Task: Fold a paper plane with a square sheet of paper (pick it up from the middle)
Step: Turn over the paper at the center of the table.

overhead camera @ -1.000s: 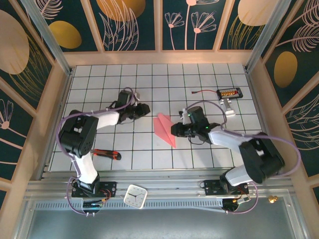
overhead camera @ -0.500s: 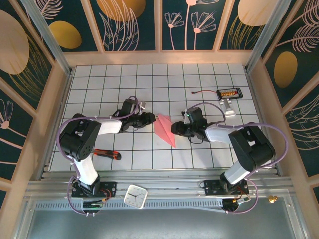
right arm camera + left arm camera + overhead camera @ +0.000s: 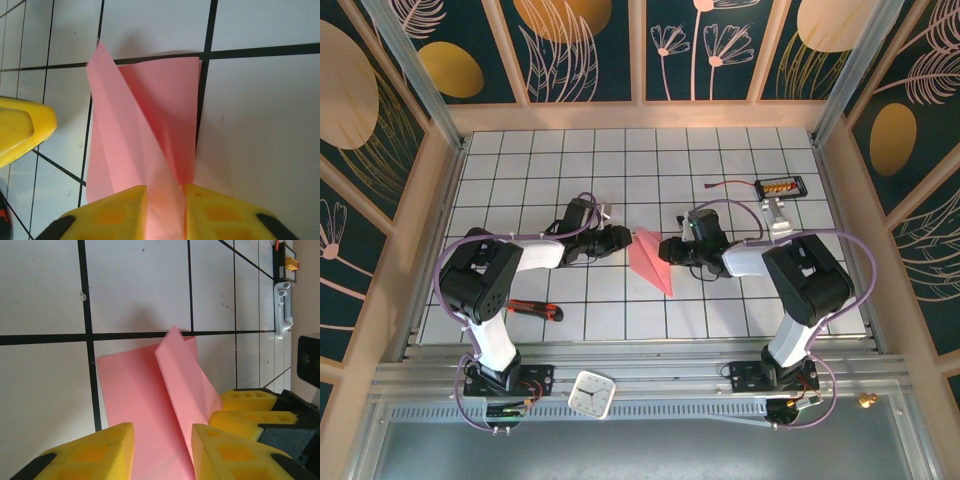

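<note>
At the middle of the tiled table (image 3: pixel 550 160), the paper plane (image 3: pixel 650 262) lies with its narrow nose toward the near edge and its blunt tail away. It is salmon-pink, with the wings flat on the tiles and the centre ridge standing up.

Right gripper (image 3: pixel 666 250) comes in low from the plane's right side. In its wrist view, the right gripper (image 3: pixel 164 196) is closing on the raised ridge of the plane (image 3: pixel 145 125) — yellow pads not yet pressed together, paper between them.

Left gripper (image 3: pixel 625 240) sits just beside the plane's left edge. In its wrist view, the left gripper (image 3: pixel 161 440) has its jaws parted, and the plane (image 3: pixel 145 400) runs through the gap with nothing gripped. Whether either pad touches the paper I cannot tell.

Elsewhere:
- A red-handled tool (image 3: pixel 532 310) lies near the left arm's base.
- A white clock (image 3: pixel 592 393) sits on the front rail.
- A small black board (image 3: pixel 781 186) sits far right, well apart from the plane.
</note>
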Tool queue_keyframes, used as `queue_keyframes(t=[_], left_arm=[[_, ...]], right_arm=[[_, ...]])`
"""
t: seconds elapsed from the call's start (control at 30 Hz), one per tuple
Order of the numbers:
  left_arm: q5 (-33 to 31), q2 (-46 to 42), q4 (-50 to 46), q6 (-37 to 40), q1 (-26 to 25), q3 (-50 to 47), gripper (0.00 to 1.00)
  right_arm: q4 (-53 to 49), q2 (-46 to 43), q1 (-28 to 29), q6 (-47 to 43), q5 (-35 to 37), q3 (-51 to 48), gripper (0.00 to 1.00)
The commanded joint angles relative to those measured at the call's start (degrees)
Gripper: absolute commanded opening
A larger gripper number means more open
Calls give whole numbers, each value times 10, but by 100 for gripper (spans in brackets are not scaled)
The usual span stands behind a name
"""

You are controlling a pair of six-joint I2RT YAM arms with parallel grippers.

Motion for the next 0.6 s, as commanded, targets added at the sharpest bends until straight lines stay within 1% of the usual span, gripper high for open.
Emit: queue_keyframes(t=[0.0,0.07,0.13,0.2,0.27,0.3,0.37,0.43,0.5,0.57], left_arm=[[10,2,5,6,3,-6,36],[7,-3,2,7,3,-6,36],[-7,-14,-10,11,3,-3,36],[-21,-30,-19,11,6,-1,37],[-37,-46,-19,5,12,-7,38],[-43,-69,-16,3,16,-10,39],[-50,-88,-10,-2,30,-20,41],[-52,-102,-2,-6,46,-28,42],[-57,-113,0,-8,59,-34,43],[-62,-122,-1,-6,69,-38,44]], right_arm=[[32,-1,-7,-6,-20,6,13],[36,-14,-12,-4,-30,4,1],[36,-39,-21,-2,-38,-4,0],[13,-79,-38,-7,-39,-13,0],[-53,-141,-64,-33,-10,-15,0],[-91,-172,-73,-54,19,-9,0],[-199,-236,-73,-109,126,25,0],[-274,-276,-67,-137,214,62,0],[-335,-291,-40,-153,318,104,0],[-388,-279,18,-160,449,140,0]])
